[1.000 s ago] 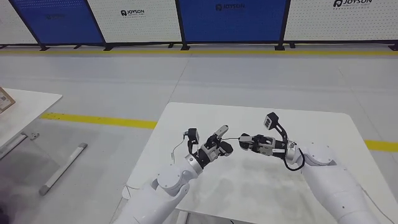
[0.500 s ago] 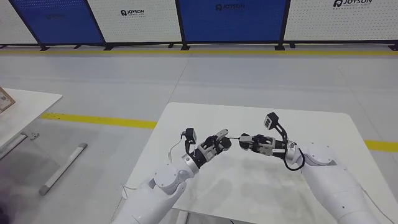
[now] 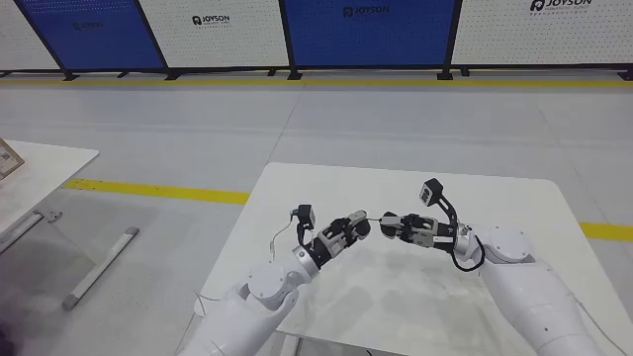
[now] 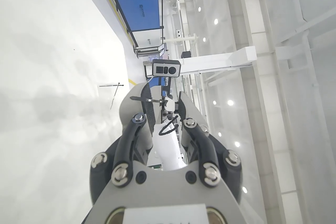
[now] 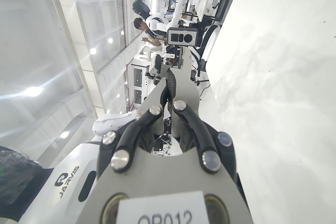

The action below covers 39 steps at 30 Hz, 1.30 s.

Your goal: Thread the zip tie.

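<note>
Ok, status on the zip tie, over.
Left gripper open, zip tie between its fingers. Right gripper shut on it. Spare ties on table, clear.

Left gripper (image 3: 360, 223) swings in toward right gripper (image 3: 388, 223), and the gap between the two narrows. Its fingers, spread wide open a second ago, now close in on the zip tie. Left wrist camera drops slightly with the turn. The stretch of zip tie (image 4: 147, 99) showing between the two grippers gets shorter.
</note>
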{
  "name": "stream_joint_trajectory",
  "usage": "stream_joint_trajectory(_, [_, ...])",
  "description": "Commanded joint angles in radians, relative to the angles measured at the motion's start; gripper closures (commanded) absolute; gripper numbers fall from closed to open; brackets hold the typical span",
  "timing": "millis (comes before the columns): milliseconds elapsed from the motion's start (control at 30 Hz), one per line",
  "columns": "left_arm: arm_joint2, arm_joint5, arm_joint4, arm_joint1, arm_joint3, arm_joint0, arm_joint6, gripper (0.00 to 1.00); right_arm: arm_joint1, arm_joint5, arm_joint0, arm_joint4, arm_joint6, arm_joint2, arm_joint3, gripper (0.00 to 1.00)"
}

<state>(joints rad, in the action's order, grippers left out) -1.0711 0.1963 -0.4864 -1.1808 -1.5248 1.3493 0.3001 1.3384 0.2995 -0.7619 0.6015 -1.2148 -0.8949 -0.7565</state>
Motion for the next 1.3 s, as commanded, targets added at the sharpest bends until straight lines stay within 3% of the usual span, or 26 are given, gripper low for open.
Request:
stream_joint_trajectory(0, [0.000,0.004,0.005,-0.001,0.001,0.001,0.000,0.91,0.000,0.000,0.000,0.000,0.000,0.000,0.000,1.00])
stream_joint_trajectory(133, [-0.002,0.008,0.011,-0.001,0.000,0.003,-0.002,1.00,0.000,0.000,0.000,0.000,0.000,0.000,0.000,1.00])
stream_joint_trajectory(433, [-0.003,0.011,0.031,-0.003,0.003,0.005,-0.002,1.00,0.000,-0.001,-0.003,-0.001,0.006,0.000,-0.002,1.00])
stream_joint_trajectory(633, [-0.002,0.011,0.041,-0.005,0.003,0.006,-0.002,1.00,-0.012,-0.028,-0.040,-0.028,0.047,-0.023,-0.070,1.00])
stream_joint_trajectory(667, [-0.002,0.011,0.042,-0.005,0.003,0.006,-0.002,1.00,-0.015,-0.032,-0.045,-0.031,0.048,-0.029,-0.079,0.94])
stream_joint_trajectory(733, [-0.002,0.011,0.043,-0.006,0.003,0.006,-0.002,1.00,-0.019,-0.039,-0.054,-0.033,0.047,-0.038,-0.090,0.41])
stream_joint_trajectory(800, [-0.003,0.010,0.044,-0.006,0.003,0.007,-0.002,1.00,-0.024,-0.038,-0.066,-0.030,0.051,-0.053,-0.100,0.05])
stream_joint_trajectory(833, [-0.005,0.009,0.044,-0.006,0.004,0.007,-0.003,1.00,-0.026,-0.036,-0.072,-0.026,0.053,-0.061,-0.103,0.00])
stream_joint_trajectory(1067, [-0.053,0.000,0.057,0.004,0.012,0.024,0.007,1.00,-0.056,-0.014,-0.129,-0.009,0.036,-0.140,-0.141,0.00])
stream_joint_trajectory(1200, [-0.084,-0.051,0.076,0.011,0.005,0.041,-0.016,1.00,-0.069,-0.009,-0.154,-0.012,0.031,-0.172,-0.173,0.00])
stream_joint_trajectory(1267, [-0.084,-0.051,0.076,0.011,0.005,0.041,-0.016,1.00,-0.069,-0.009,-0.154,-0.012,0.031,-0.172,-0.173,0.00])
